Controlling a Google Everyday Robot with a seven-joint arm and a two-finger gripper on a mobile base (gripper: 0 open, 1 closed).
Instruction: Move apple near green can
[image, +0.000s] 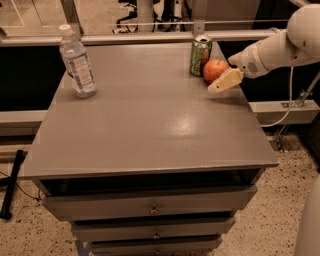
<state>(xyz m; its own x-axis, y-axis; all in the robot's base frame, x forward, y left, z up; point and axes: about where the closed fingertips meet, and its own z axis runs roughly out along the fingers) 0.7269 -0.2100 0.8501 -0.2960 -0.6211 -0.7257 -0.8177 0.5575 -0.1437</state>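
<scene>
The red-orange apple (215, 69) rests on the grey table (150, 120) at its far right, just right of the green can (200, 55) and almost touching it. The can stands upright with its silver top showing. My gripper (214, 80) reaches in from the right on a white arm and straddles the apple. Its near cream finger (225, 81) lies just in front of and below the apple, slightly off it. The far finger is visible just right of the apple. The gripper looks open.
A clear plastic water bottle (77, 62) stands at the table's far left. The table's right edge is close to the apple. Drawers (150, 207) sit below the front edge. A railing runs behind the table.
</scene>
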